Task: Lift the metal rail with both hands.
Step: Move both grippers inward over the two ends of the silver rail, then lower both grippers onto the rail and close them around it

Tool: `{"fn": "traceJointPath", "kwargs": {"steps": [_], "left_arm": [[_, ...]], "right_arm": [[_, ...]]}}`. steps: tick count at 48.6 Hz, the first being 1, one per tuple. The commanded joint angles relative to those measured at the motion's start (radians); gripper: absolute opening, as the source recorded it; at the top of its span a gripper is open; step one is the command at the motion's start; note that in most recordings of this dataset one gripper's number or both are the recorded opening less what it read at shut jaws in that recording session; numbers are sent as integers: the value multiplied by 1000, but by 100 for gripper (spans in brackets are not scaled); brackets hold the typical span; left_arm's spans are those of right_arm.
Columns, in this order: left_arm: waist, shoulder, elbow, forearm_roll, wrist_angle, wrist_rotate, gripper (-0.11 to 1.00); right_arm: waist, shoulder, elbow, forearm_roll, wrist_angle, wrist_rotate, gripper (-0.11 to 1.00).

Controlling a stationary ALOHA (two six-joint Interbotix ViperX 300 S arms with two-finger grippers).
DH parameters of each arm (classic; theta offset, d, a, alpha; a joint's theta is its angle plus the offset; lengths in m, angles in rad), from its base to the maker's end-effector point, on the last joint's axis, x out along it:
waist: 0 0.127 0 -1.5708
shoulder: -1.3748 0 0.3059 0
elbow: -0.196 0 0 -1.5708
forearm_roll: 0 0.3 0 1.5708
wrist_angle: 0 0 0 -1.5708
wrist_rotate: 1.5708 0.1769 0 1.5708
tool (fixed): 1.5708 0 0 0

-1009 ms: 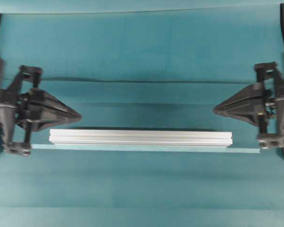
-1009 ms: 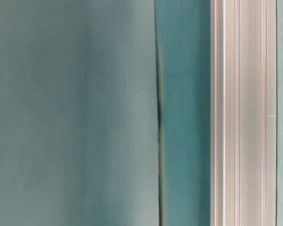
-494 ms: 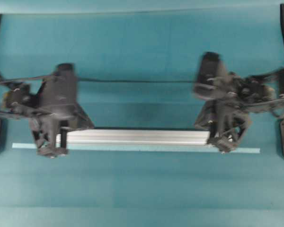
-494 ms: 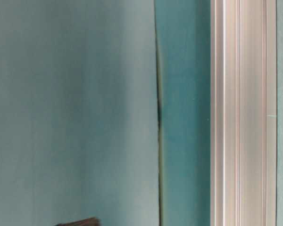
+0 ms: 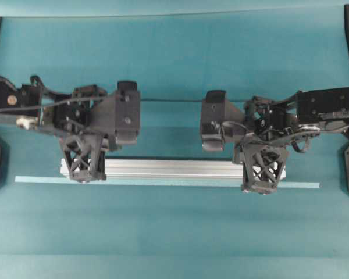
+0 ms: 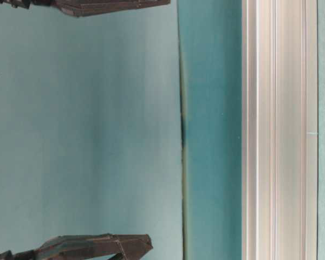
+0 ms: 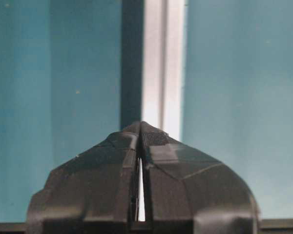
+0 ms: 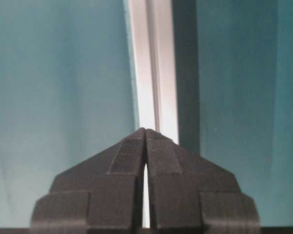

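The metal rail (image 5: 168, 168), a silver grooved bar, lies flat across the teal table. My left gripper (image 5: 84, 174) hangs over its left end, and its lattice fingers hide the rail just inside that end. Near the rail's right end, the right gripper (image 5: 263, 183) points down. In the left wrist view the left gripper (image 7: 140, 125) is shut and holds nothing, with the rail (image 7: 161, 58) running away below it. The right gripper (image 8: 145, 130) is also shut and holds nothing above the rail (image 8: 154, 63). The table-level view shows the rail (image 6: 279, 130) resting on the cloth.
A thin pale teal strip (image 5: 163, 182) lies along the rail's near side and is longer than the rail at both ends. A fold line in the cloth (image 5: 174, 100) runs behind the arms. Black arm bases stand at the left and right table edges.
Both arms swung in from the table's sides and now point down over the rail's two ends. Both grippers stayed shut. The rail has not moved.
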Motion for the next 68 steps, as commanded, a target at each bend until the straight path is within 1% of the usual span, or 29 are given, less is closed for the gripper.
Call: {"fn": "traceJointPath", "kwargs": {"steps": [1,6,13,17,19,21,23,28,30,32,35,37,39,47,53,59,68], "left_arm": [[-3,-15,5,2,-3,23,-2],[-2,-23,18,2,-6,55,-2],[-3,-23,26,3,-28,58,-2],[-3,-25,32,2,-51,63,1],[-2,-28,38,2,-66,60,5],[-2,-28,44,3,-75,57,11],[-3,-28,51,2,-86,57,20],[-5,-26,72,2,-97,51,50],[-5,-23,81,2,-94,48,63],[-5,-20,91,2,-92,41,75],[-5,-14,103,2,-98,34,89],[-5,-9,112,2,-106,34,96],[-5,-8,118,2,-114,35,99],[-5,6,140,2,-143,35,99],[-8,14,149,2,-155,31,99],[-11,25,164,2,-204,28,99],[-21,58,179,2,-230,5,99]], "right_arm": [[6,5,-2,2,-15,-46,0],[5,5,0,2,-28,-92,0],[-2,12,2,2,-43,-117,1],[-6,21,3,2,-52,-120,7],[-8,26,2,3,-54,-118,14],[-8,29,3,3,-58,-115,23],[-8,34,3,3,-64,-104,35],[-6,41,6,3,-86,-106,66],[-6,44,6,3,-91,-104,76],[-9,49,8,3,-94,-104,86],[-18,55,11,3,-97,-100,94],[-26,58,14,3,-97,-98,96],[-32,60,18,3,-98,-100,95],[-40,64,46,3,-124,-100,96],[-40,66,71,5,-170,-97,96],[-40,66,94,6,-210,-95,96],[-38,78,120,18,-241,-95,96]]}}
